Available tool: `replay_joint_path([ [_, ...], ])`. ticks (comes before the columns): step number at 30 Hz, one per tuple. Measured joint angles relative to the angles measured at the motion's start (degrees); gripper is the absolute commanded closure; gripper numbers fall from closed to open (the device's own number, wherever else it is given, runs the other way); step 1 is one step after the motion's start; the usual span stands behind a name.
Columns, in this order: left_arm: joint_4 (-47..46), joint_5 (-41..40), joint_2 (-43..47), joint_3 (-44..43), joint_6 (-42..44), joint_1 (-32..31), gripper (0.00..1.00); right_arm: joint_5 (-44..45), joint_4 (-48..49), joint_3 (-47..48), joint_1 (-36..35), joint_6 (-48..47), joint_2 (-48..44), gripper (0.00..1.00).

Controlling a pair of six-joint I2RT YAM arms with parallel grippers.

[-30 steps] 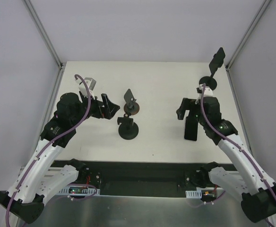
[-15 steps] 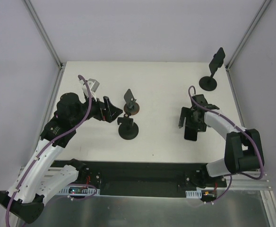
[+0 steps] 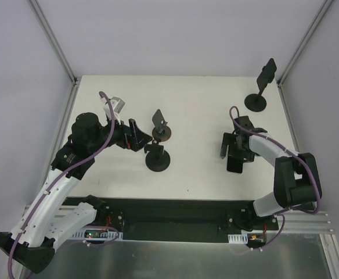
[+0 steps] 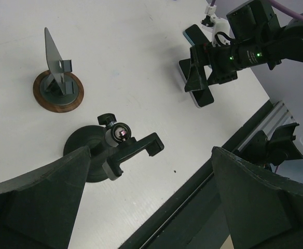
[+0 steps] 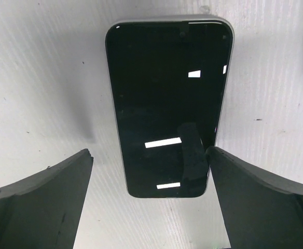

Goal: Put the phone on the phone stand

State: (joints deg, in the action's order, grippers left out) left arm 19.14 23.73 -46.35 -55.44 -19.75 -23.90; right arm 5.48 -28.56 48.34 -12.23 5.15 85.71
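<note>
Left gripper (image 3: 136, 135) spread wide, holding nothing, hovering just beside the phone stand (image 3: 157, 158), w/ the stand's clamp out front between its fingers. Over right: right gripper (image 5: 147, 151) wide open too, pointing down. Phone (image 5: 167, 104) lies flat, screen up, directly beneath, its near end btwn the fingers.

Phone (image 5: 164, 109) flat on table (image 3: 204, 116), clamp stand (image 3: 157, 159) well left, seemingly level

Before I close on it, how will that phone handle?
The phone looks rigid, a flat slab. Its glossy screen mirrors lights, so probably slippery. Flat on the table, its thin edges likely offer little purchase.
</note>
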Motion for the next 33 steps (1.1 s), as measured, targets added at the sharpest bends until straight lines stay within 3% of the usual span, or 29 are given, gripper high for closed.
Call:
replay_joint_path([
  [13, 0.00, 1.66, -0.52, 0.00, -0.42, 0.00, 0.01, 0.07, -0.61, 2.14, 1.11, -1.55, 2.29, 0.04],
  [23, -0.02, 1.92, -0.52, 0.00, -0.52, 0.00, 0.01, -1.31, -0.13, 1.81, 2.78, -3.85, -2.67, 0.03],
  [33, 0.00, 2.56, -0.20, 0.00, -0.50, 0.00, 0.01, -2.91, -0.39, 3.10, 4.00, -6.03, 5.18, 0.03],
])
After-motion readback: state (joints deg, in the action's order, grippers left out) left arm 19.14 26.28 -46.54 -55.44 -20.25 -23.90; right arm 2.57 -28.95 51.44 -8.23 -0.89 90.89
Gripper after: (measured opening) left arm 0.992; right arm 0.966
